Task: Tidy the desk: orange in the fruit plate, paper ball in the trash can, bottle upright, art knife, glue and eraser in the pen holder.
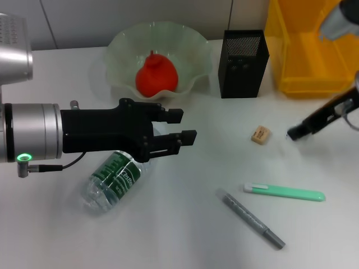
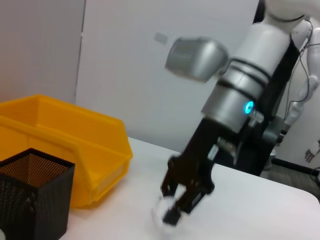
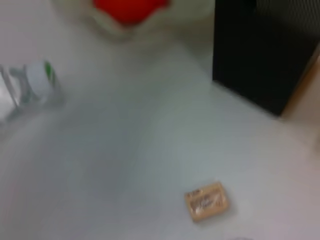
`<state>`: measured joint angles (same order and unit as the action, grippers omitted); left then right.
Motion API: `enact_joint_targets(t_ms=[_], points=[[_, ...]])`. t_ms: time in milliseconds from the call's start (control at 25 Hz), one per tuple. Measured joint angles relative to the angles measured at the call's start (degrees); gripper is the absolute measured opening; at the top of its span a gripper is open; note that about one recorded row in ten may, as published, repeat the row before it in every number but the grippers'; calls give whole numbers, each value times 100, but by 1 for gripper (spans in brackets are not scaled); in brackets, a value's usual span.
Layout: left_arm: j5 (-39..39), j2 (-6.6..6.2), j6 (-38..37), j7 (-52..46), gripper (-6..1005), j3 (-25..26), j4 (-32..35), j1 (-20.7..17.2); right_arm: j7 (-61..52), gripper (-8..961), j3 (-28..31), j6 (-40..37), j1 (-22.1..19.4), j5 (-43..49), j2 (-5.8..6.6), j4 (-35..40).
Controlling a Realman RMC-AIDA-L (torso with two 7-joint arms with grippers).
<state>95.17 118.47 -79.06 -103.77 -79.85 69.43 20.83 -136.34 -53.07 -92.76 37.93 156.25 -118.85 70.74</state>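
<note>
The bottle [image 1: 115,182] lies on its side at the front left; its cap end shows in the right wrist view [image 3: 35,85]. My left gripper [image 1: 185,126] is open and empty, just above the bottle's cap end. The orange [image 1: 157,75] sits in the fruit plate [image 1: 120,47]. The pen holder [image 1: 242,64] stands beside the trash can [image 1: 305,53]. The eraser [image 1: 260,134] lies in front of the pen holder, with my right gripper [image 1: 294,133] just to its right. The green art knife [image 1: 283,192] and grey glue stick [image 1: 251,218] lie near the front. The paper ball is in my right gripper.
The white table top [image 1: 185,235] holds everything. The trash can [image 2: 60,130] and pen holder [image 2: 30,195] also show in the left wrist view, with my right arm [image 2: 235,100] over the table. The wall runs behind the table.
</note>
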Motion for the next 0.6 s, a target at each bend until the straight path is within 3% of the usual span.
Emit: enact_joint_targets(t_ms=[160,320,520,600], points=[[0,0,0,1,497,23,-3,-23,-113,306,9,-31,-110,-66,6,728],[1,1,-1,22,498,23,-8,-23,-178,306,51,283,-130,-31,45,960],[2,5,6,32,498,22,-10,-16,-136,305,92,1601,-95,1,51,885],[2,8,6,32,497,22,-35,-19,-122,305,87,1756,-86,6,47,826]])
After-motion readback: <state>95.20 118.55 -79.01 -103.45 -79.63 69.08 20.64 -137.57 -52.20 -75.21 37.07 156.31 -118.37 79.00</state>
